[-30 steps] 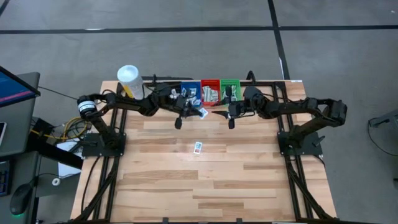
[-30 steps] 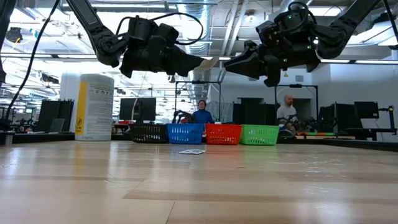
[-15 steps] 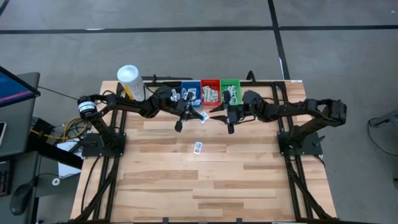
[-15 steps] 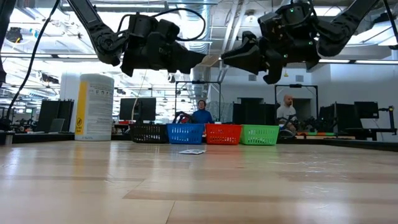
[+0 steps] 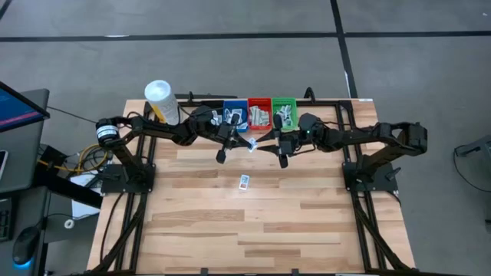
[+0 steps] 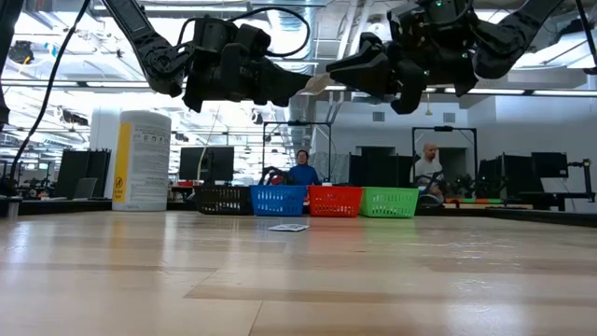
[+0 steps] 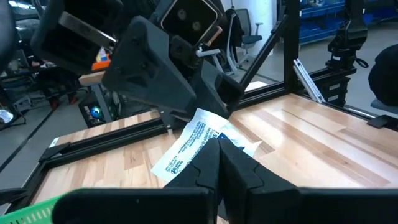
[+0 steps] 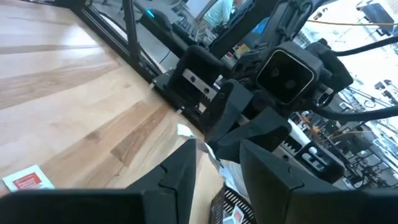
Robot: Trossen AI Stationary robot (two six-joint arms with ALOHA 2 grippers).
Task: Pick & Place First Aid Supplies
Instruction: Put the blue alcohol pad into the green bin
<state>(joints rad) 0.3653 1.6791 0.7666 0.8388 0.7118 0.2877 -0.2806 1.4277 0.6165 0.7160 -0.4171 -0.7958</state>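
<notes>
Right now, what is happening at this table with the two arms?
Both arms are raised above the table in front of the row of bins. The left tool is shut on a white packet and holds it out toward the right tool, whose open fingers stand around the packet's far end. It looks like a handover. Another packet lies on the table.

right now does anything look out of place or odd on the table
One small packet lies alone on the bare wood mid-table, well away from the bins lined up at the far edge where the other packets sit. Another packet hangs in mid-air, pinched in the shut left pincer, with the open right pincer closing around it.
</notes>
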